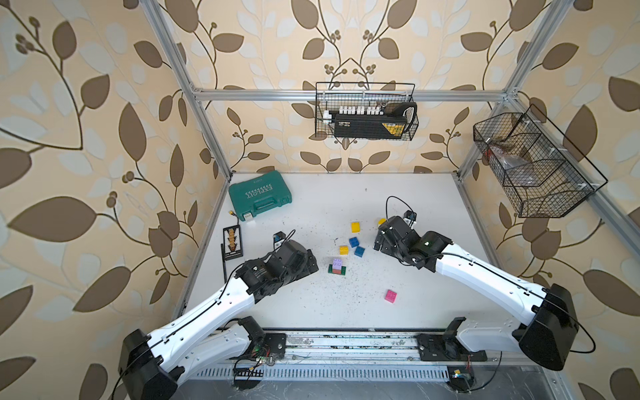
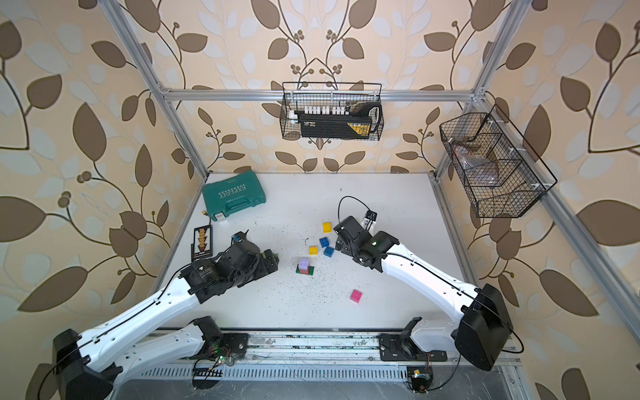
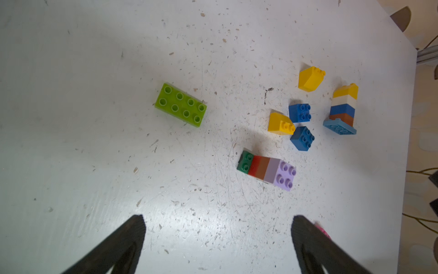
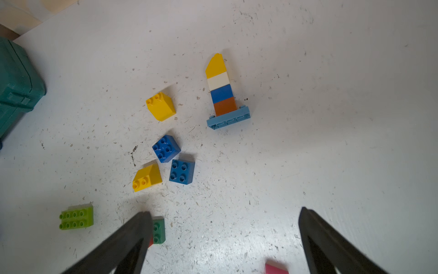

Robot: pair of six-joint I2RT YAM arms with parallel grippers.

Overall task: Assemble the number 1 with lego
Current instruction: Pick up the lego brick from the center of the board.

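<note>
**Finding: figure lying flat, both pincers empty**

The left gripper [image 3: 218, 223] and the right gripper [image 4: 224, 213] both stand spread wide with nothing between the jaws.

The lego is in three lots on the white table [image 1: 398, 194]:
- A tower [image 4: 221, 95] lying on its side beside the right gripper: pale-blue oblong foot, then brown, blue and white, with a yellow sloped cap.
- A shorter stack [image 3: 267, 169] mid-table between the arms: green, red, brown, lilac.
- Loose pieces: two yellow slopes [image 4: 161, 106], two blue squares [image 4: 166, 148], a lime oblong [image 3: 181, 104] and a pink brick [image 1: 390, 296].

Judgement: the tower already reads as a 1 (foot, stem, slanted top), and the open right gripper is well away from it.

Writing: the teal case [image 1: 259, 195] reads "EXPLOIT", inverted, under a row of chevrons. Other labels are too small to read.
</note>
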